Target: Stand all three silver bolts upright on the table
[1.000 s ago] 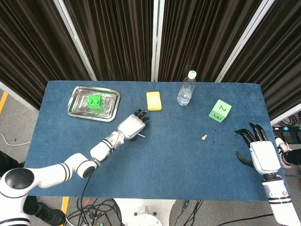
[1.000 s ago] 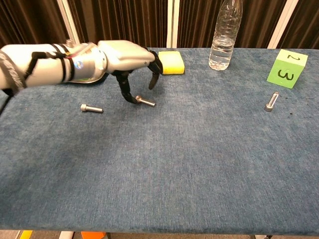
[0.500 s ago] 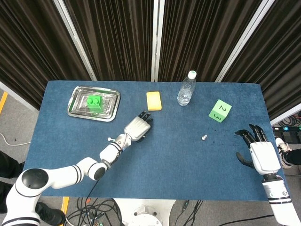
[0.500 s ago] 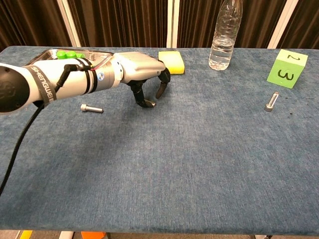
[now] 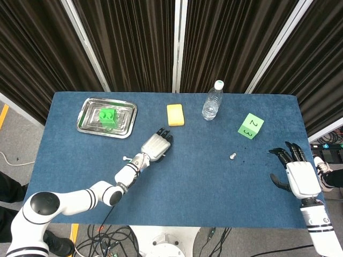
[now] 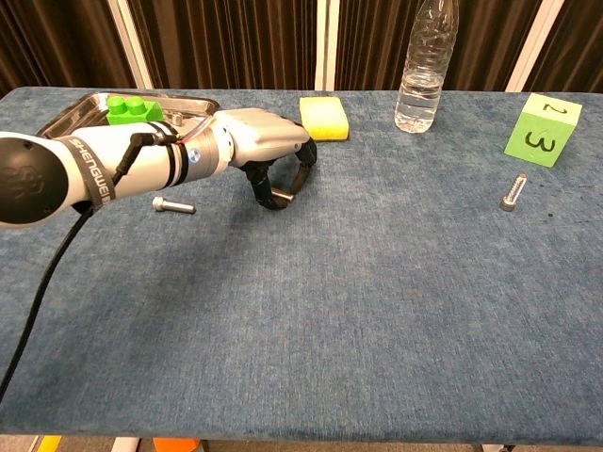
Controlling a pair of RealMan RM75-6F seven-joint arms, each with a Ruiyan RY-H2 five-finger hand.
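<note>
My left hand [image 5: 156, 145] [image 6: 268, 155] reaches down near the table's middle left, thumb and a finger closed around a silver bolt [image 6: 282, 197] that lies on the blue cloth. The hand hides this bolt in the head view. A second bolt [image 5: 126, 158] [image 6: 172, 204] lies flat just left of that hand. The third bolt [image 5: 232, 156] [image 6: 512, 192] is far to the right and looks upright on its head. My right hand [image 5: 297, 174] hovers open at the table's right edge, fingers spread, holding nothing.
A metal tray [image 5: 86, 124] [image 6: 66, 113] holding a green block [image 5: 109, 116] [image 6: 130, 105] sits at the back left. A yellow sponge [image 5: 175, 114] [image 6: 324, 117], a water bottle [image 5: 212, 103] [image 6: 426, 61] and a green number cube [image 5: 250, 126] [image 6: 541, 132] line the back.
My left hand has come lower and its thumb and finger have closed in around the middle bolt. The right hand and the other two bolts have stayed put.
</note>
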